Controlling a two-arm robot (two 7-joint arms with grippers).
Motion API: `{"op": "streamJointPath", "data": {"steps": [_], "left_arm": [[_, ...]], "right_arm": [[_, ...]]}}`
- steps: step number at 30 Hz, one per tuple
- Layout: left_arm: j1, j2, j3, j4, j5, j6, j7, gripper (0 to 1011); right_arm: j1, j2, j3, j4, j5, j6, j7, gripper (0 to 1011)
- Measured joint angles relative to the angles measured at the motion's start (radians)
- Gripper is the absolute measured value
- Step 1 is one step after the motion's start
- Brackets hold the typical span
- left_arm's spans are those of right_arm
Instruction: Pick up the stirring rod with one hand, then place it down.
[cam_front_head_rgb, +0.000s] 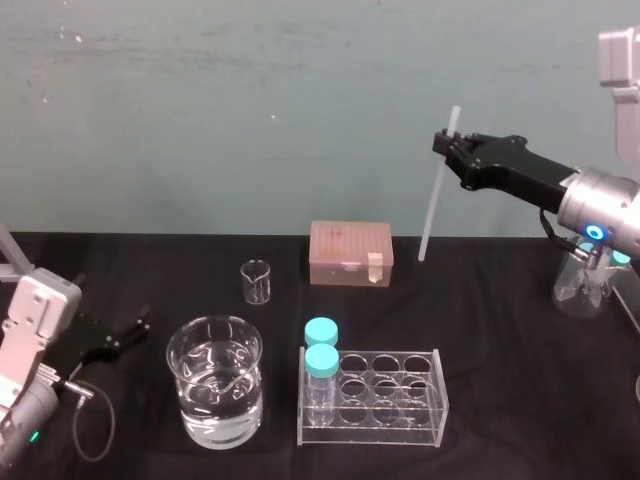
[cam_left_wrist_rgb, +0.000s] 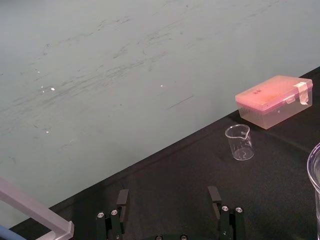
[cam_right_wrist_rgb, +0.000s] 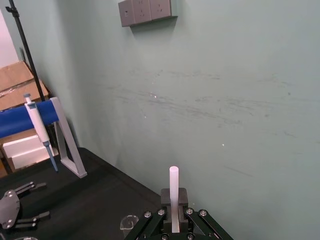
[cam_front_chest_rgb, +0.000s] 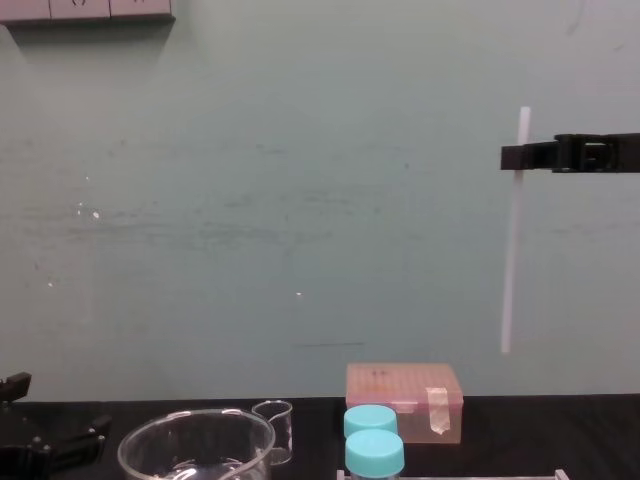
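Upper right: right gripper is clamping the thin, translucent white stirring rod near its top; probably light, stiff, slippery. Left gripper is resting lower left, fingers apart.

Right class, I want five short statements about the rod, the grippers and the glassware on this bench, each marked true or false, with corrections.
1. The large beaker holds clear liquid. True.
2. The stirring rod stands in that beaker. False: the right gripper holds it up in the air, close to upright.
3. The left gripper is open and holds nothing. True.
4. The rack holds four blue-capped bottles. False: it holds two, both in its left-hand column.
5. The right gripper grips the rod near its lower end. False: it grips near the top end, so most of the rod hangs below.
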Motion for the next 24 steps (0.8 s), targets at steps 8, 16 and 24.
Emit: {"op": "streamJointPath", "data": {"steps": [8, 16, 24], "left_arm": [[0.0, 0.0, 0.0, 0.0, 0.0, 0.0, 0.0, 1005], [0.0, 0.0, 0.0, 0.0, 0.0, 0.0, 0.0, 1005], [0.0, 0.0, 0.0, 0.0, 0.0, 0.0, 0.0, 1005]], "right_arm": [[0.012, -0.032, 0.005, 0.013, -0.026, 0.014, -0.015, 72], [0.0, -0.038, 0.012, 0.003, -0.056, 0.01, -0.016, 72], [0.001, -0.038, 0.012, 0.004, -0.054, 0.01, -0.016, 72]]}}
